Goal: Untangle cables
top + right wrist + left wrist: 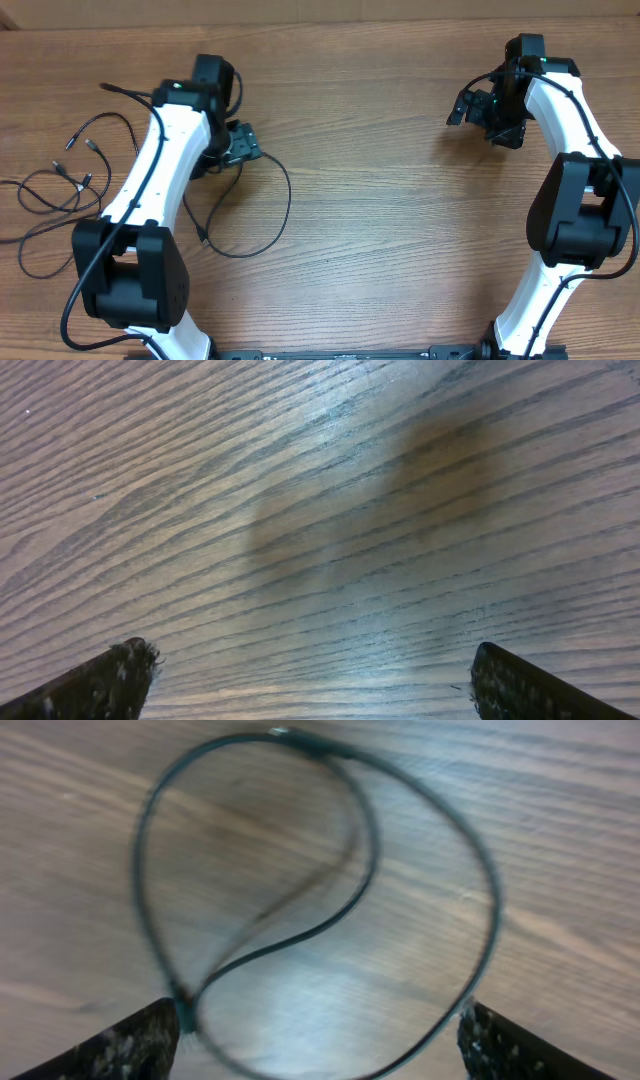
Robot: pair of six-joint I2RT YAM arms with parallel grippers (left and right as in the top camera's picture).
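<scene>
left gripper spread wide at the bottom corners, holding nothing; the cable loop lies crossed mid-frame. right gripper gapes empty. i'd pinch one strand clear of the crossing, lift slowly. other cables sit far left overhead.

A brown wood-grain table fills the overhead frame, grain running left to right. Seen close in the right wrist view, its surface carries fine dark lines, a pale sheen and a blurred shadow at centre.
</scene>
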